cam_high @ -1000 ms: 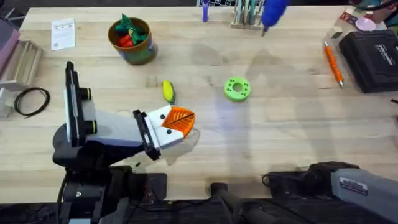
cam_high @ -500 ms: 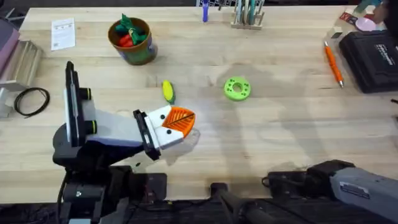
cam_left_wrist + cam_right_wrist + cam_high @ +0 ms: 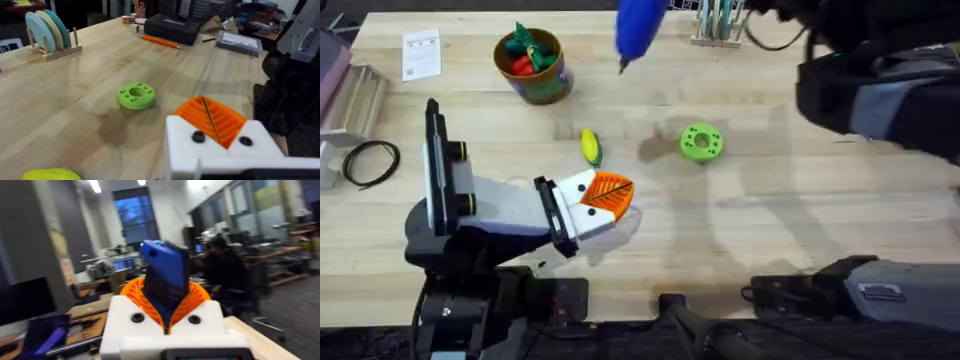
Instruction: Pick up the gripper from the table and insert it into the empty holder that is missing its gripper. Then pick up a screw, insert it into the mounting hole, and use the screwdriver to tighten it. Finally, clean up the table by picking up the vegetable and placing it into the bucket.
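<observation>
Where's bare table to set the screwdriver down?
Bare wood lies right of the green disc, and along the near edge between the left claw and right arm's base. It is crowded around the corn and bucket.

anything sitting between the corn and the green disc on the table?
No. In the overhead view the stretch between the corn and the green disc is bare wood; the screwdriver hangs above the table, farther back.

Right gripper raised, clamped; left gripper low, fingers together.
</observation>
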Available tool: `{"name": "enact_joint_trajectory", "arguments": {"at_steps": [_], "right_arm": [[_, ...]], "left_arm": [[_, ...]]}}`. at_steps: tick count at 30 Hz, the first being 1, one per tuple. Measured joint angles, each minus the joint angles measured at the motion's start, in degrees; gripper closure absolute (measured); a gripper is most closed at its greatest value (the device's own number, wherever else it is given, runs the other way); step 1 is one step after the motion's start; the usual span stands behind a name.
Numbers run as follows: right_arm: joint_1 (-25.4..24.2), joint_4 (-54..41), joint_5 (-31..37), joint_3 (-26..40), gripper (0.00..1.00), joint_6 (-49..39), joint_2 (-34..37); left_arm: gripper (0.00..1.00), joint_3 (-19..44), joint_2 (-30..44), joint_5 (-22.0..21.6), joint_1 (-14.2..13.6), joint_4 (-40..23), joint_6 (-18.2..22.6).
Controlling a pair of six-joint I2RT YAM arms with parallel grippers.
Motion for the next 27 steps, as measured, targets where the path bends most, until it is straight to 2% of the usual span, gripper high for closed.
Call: {"name": "enact_joint_trajectory", "arguments": {"at_steps": [14, 27], "right_arm": [[10.2, 2.08, -5.0, 0.0, 0.979, -3.3, 1.57], [17.89, 1.84, -10.31, 0.0, 0.979, -16.08, 1.57]], "left_arm": [[0.991, 0.0, 0.0, 0.0, 0.0, 0.0, 0.0], [0.991, 0.0, 0.02, 0.0, 0.0, -0.02, 0.0]]}}
